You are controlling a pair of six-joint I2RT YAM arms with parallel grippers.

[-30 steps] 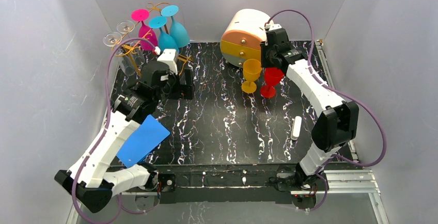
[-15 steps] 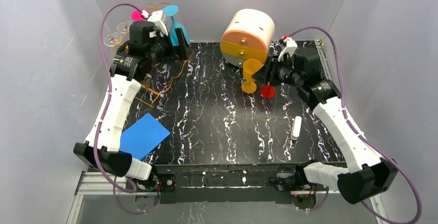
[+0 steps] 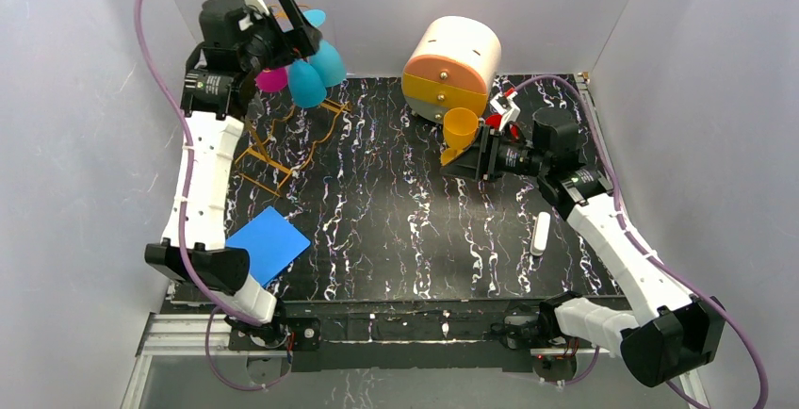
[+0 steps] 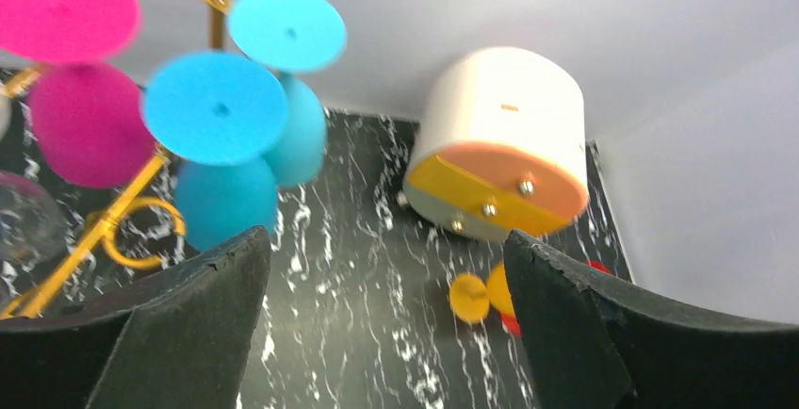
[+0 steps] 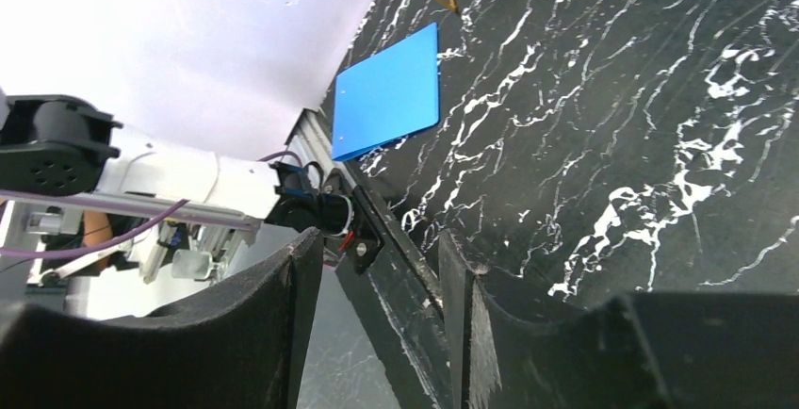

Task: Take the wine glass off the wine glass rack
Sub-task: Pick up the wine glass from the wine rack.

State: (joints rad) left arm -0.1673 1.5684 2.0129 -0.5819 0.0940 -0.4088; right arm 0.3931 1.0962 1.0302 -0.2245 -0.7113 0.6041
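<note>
Wine glass rack (image 4: 94, 228), a thin gold wire stand, is at the far left corner of the black marbled table (image 3: 405, 230), the biggest thing here, and carries its glasses. Next in bulk is the round cream-and-orange drawer box (image 3: 452, 65), at the far edge a little right of centre and well apart from the rack.

My left gripper (image 3: 300, 24) is raised high at the rack's top, spread wide and holding nothing. From that wrist I see the glasses ahead of my fingers (image 4: 170, 334) and off to the left. I cannot tell whether I touch any of them.

My right gripper (image 3: 462, 162) is held well above the table in front of the drawer box, pointing left. Its jaws are parted and empty, and it is just beside an orange glass (image 3: 460, 126); whether it brushes that glass I cannot tell.

On the rack two blue wine glasses (image 3: 306, 81) hang side by side, bowl down and foot up, with a pink wine glass (image 3: 271, 79) to their left. A clear glass (image 4: 28, 225) shows only as a blur at the edge of my left wrist view.

A blue card (image 3: 267, 246) lies flat near the front left, beside my left arm. A small white object (image 3: 541, 234) lies on the right side, close to my right forearm
</note>
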